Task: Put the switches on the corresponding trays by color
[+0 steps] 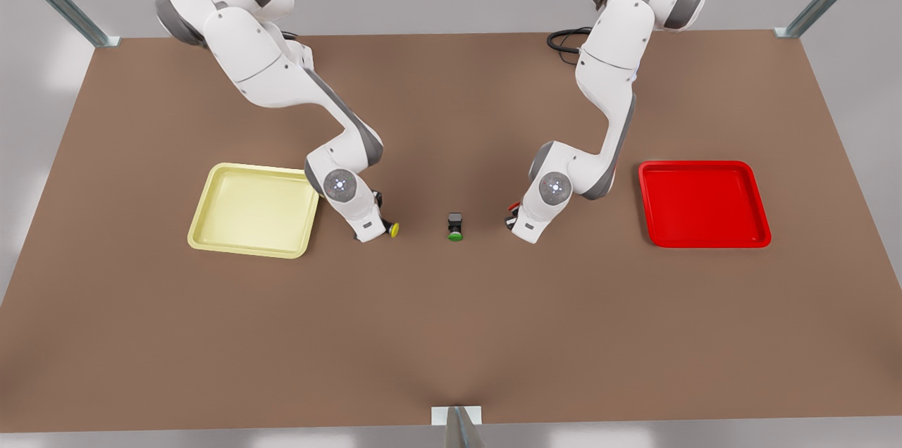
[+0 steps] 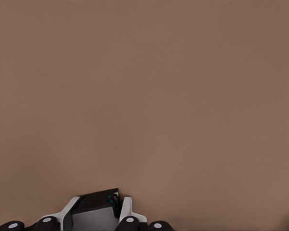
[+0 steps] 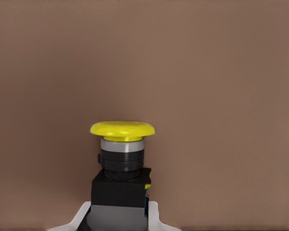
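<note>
My right gripper (image 1: 382, 225) is on the arm at the front view's left, just beside the pale yellow tray (image 1: 211, 237). It is shut on the yellow switch (image 1: 393, 229), whose yellow cap (image 3: 123, 130) sticks out past the fingers (image 3: 153, 215) over bare table. My left gripper (image 1: 510, 216) is on the arm at the front view's right, well short of the red tray (image 1: 757, 237). It is shut on the red switch (image 1: 514, 207); in the left wrist view only the switch's dark body (image 2: 97, 211) shows between the fingers (image 2: 126, 210), the cap hidden.
A green-capped switch (image 1: 455, 227) lies on the brown table (image 1: 451, 335) midway between the two grippers. Both trays hold nothing. A black cable (image 1: 564, 39) coils at the far edge by the arm base.
</note>
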Tool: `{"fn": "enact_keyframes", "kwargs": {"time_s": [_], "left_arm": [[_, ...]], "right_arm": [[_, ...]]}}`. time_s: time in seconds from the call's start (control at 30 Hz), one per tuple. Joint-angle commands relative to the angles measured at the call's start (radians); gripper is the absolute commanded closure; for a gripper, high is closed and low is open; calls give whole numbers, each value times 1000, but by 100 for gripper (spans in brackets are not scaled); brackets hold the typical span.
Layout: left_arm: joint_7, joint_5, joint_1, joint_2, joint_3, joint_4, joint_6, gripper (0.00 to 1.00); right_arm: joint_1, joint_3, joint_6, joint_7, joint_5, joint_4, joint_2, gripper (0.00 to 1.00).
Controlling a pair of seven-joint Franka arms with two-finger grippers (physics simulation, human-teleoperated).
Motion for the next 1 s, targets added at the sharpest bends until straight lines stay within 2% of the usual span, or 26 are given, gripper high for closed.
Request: {"fn": "enact_keyframes", "kwargs": {"time_s": [0.0,0.2,0.33,0.43,0.6,0.7,0.73,0.77,0.8,0.83,0.9,0.97], "left_arm": [[0,1,0,0,0,1,0,45],[2,1,0,-6,0,4,-9,46],[2,1,0,-6,0,5,-11,48],[2,1,1,-2,0,4,-6,48],[2,1,1,3,-1,4,-3,48],[2,1,1,3,-1,4,-3,48],[2,1,1,-2,0,5,-9,48],[3,1,1,-9,2,8,-17,48],[5,1,1,-20,5,8,-20,48],[6,1,3,-41,13,10,-54,48],[21,1,5,-60,29,10,-75,48],[96,1,5,-94,85,11,-138,48]], "right_arm": [[1,0,-2,1,-2,-1,-2,49],[-14,-28,-45,-9,-14,-54,-108,49],[-105,-37,-45,-86,-23,-183,-232,49],[-188,-78,-43,-224,-34,-269,-292,49],[-329,-80,-35,-296,-118,-426,-413,49],[-366,-80,-35,-310,-147,-436,-414,48],[-366,-80,-35,-310,-147,-436,-414,46],[-366,-80,-35,-310,-147,-436,-414,39],[-366,-80,-35,-310,-147,-436,-414,24],[-369,-88,-35,-310,-147,-436,-413,14],[-369,-91,-35,-310,-147,-435,-410,6],[-369,-92,-35,-312,-147,-435,-410,6]]}}
